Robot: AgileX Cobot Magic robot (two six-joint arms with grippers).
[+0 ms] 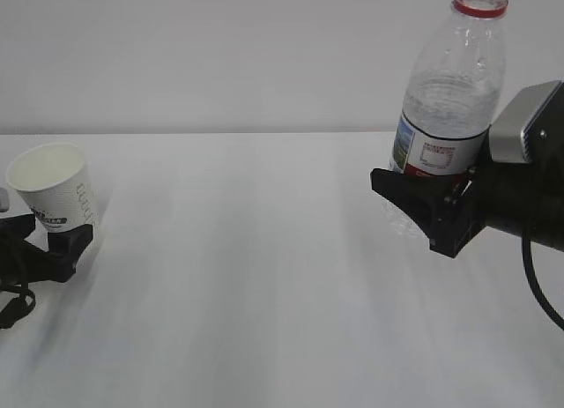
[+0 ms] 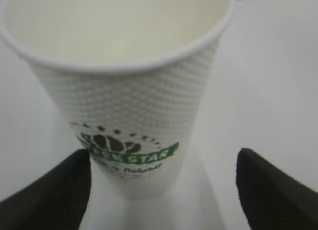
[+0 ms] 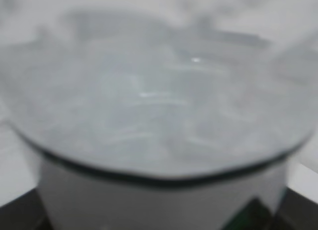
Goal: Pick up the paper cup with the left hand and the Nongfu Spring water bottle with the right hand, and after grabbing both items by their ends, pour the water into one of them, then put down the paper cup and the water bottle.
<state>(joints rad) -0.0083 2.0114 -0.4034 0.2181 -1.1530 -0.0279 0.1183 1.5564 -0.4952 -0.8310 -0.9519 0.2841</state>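
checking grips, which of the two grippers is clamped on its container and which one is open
The right hand is clamped on the water bottle; the left hand is open around the paper cup.

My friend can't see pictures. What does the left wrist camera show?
A white dotted paper cup with a green logo stands close up on a white table, its cream inside empty as far as the view shows. The left gripper is open, one black fingertip on each side of the cup's base.
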